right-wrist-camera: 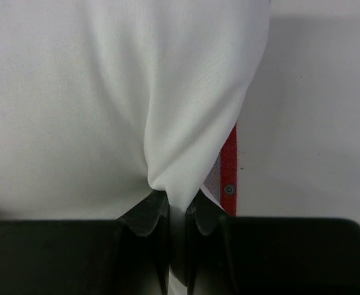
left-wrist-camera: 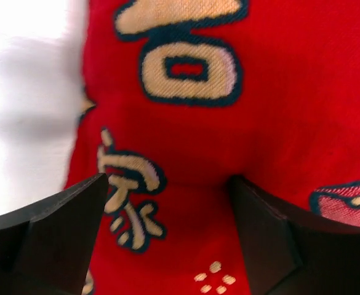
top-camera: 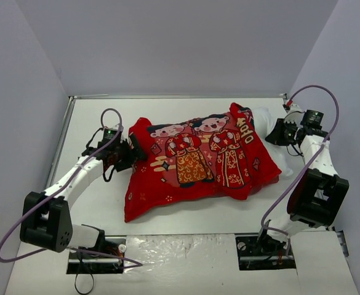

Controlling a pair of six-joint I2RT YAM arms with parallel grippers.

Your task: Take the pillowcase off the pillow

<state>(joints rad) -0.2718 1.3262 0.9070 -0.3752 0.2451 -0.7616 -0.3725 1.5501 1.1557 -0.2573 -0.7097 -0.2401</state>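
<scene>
In the left wrist view your left fingers [left-wrist-camera: 50, 233] are standing wide apart at the bottom of the frame, gripping nothing. The red pillowcase [left-wrist-camera: 229, 153] with its gold characters is filling the space beyond them; whether they are touching the cloth I cannot tell. In the right wrist view your right fingers [right-wrist-camera: 146, 215] are pinching shut on a fold of the white pillow [right-wrist-camera: 75, 110], and a thin red strip of the case is showing just right of that fold. From above, the pillowcase is lying at the centre of the white worktop [top-camera: 186, 224], printed figures facing up. Your left fingers are sitting at its left edge and your right fingers at its upper right end, where the pillow is bulging out white.
</scene>
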